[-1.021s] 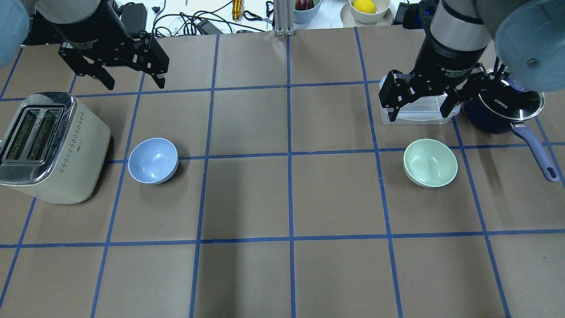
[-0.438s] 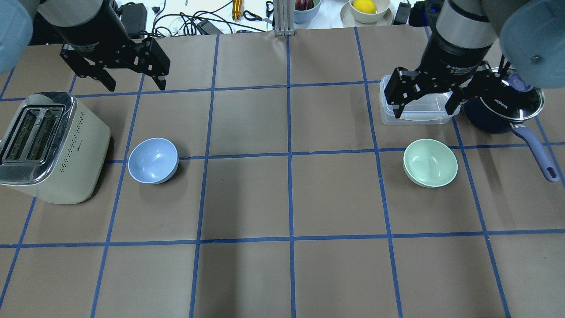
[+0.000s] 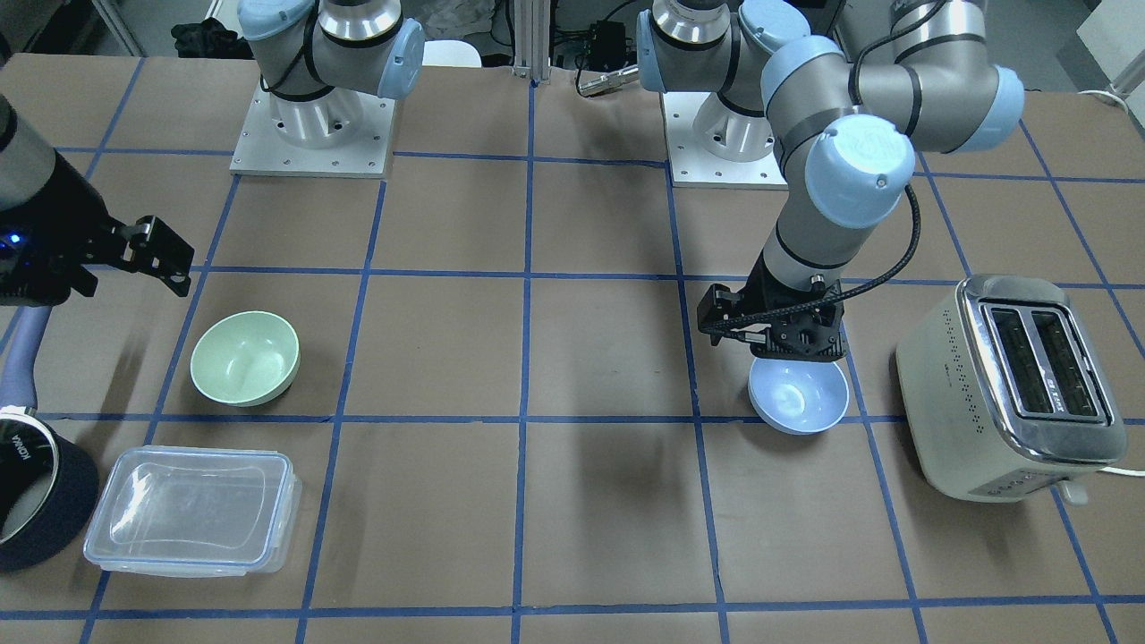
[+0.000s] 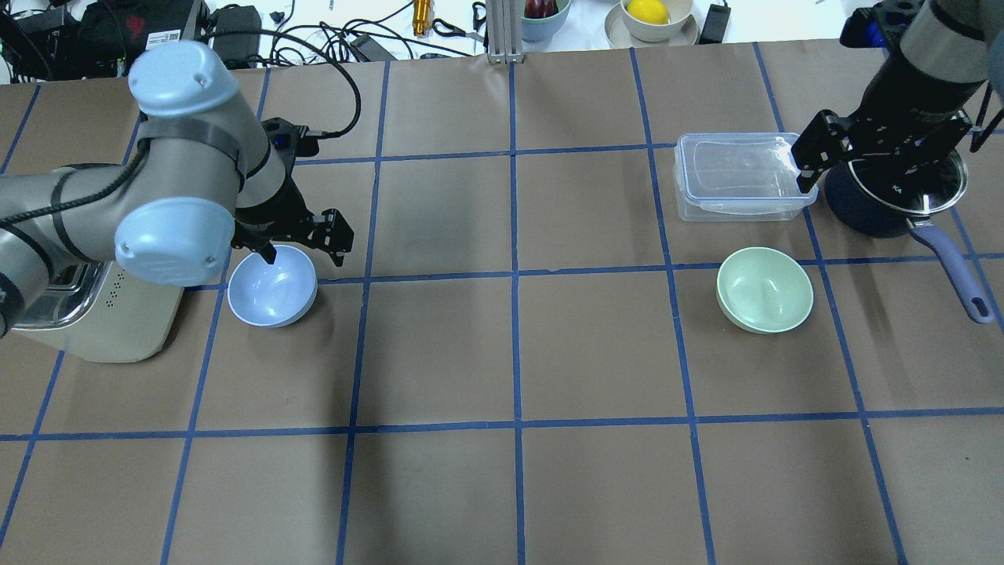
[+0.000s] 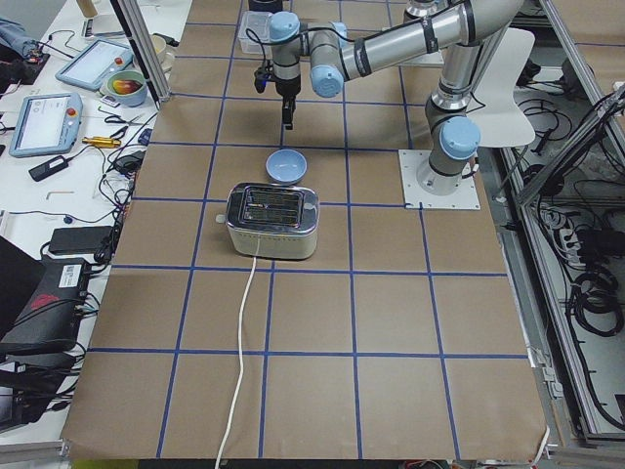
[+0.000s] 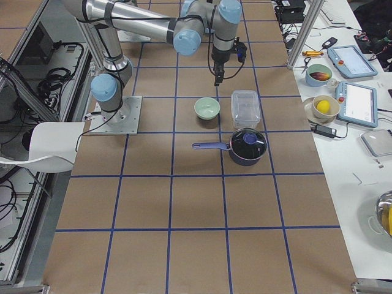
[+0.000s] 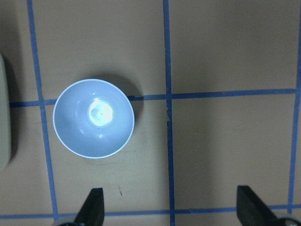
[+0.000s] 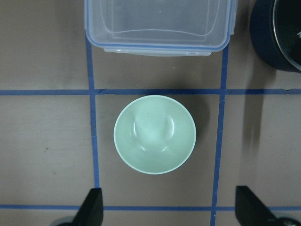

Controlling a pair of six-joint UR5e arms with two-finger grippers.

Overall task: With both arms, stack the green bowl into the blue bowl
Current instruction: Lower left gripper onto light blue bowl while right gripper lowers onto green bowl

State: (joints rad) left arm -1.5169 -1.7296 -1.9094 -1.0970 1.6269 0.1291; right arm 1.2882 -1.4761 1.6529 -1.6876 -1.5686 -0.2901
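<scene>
Well apart, green bowl [image 4: 765, 289], blue bowl [image 4: 272, 292], both upright

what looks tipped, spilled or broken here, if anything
Nothing stands out. The pale mint-green plastic bowl and light blue plastic bowl sit upright and empty; the clear lidded plastic box and cream toaster stand level.

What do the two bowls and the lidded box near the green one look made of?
Green bowl: likely matte plastic, with soft dull highlights and even colour.
Blue bowl: same look, probably plastic too, with a brighter glint at its centre.
Lidded box: clear plastic, see-through, with a blue-tinted lid rim.
</scene>
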